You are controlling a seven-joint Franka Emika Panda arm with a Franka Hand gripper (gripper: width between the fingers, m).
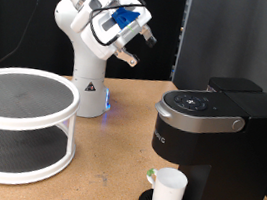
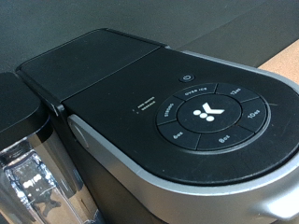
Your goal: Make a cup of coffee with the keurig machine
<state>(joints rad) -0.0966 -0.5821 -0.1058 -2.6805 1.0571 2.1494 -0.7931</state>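
The cup already stands on the drip base of the keurig, lid down, ready to catch coffee, while the hand hangs above and left of it, apparently open and empty, camera facing the button panel.

The keurig machine is a boxy black brewer standing upright at the exterior view's right, its silver-edged lid shut. The wrist view shows its top: a round panel of buttons around a central K mark, with a power button just beside it. The cup, a white mug, stands upright on the machine's round drip base, under the brew head.
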